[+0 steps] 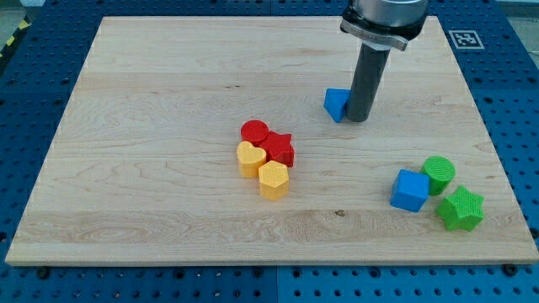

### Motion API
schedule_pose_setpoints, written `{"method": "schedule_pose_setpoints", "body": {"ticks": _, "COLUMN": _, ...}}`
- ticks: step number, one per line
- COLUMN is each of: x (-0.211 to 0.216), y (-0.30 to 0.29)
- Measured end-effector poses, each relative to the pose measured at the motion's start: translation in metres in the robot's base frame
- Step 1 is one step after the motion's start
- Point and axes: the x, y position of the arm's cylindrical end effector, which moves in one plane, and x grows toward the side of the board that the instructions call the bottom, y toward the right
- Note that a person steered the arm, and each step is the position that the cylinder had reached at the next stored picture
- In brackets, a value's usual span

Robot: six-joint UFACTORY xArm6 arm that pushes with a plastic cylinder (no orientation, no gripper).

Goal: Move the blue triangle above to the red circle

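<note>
Near edge: green star [461, 209], blue cube [410, 190]. Mid table [126, 168]: red circle [254, 132] w/ red star, yellow blocks. Far: my tip [358, 119] touching blue triangle [337, 103], its right side. No pincer here. Pushing step; next, shove left twd spot above circle.
</note>
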Motion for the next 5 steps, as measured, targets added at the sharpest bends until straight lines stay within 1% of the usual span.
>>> {"method": "schedule_pose_setpoints", "body": {"ticks": 1, "x": -0.02, "y": 0.001}}
{"method": "schedule_pose_setpoints", "body": {"ticks": 2, "x": -0.02, "y": 0.001}}
{"method": "schedule_pose_setpoints", "body": {"ticks": 3, "x": -0.02, "y": -0.011}}
{"method": "schedule_pose_setpoints", "body": {"ticks": 5, "x": -0.02, "y": -0.066}}
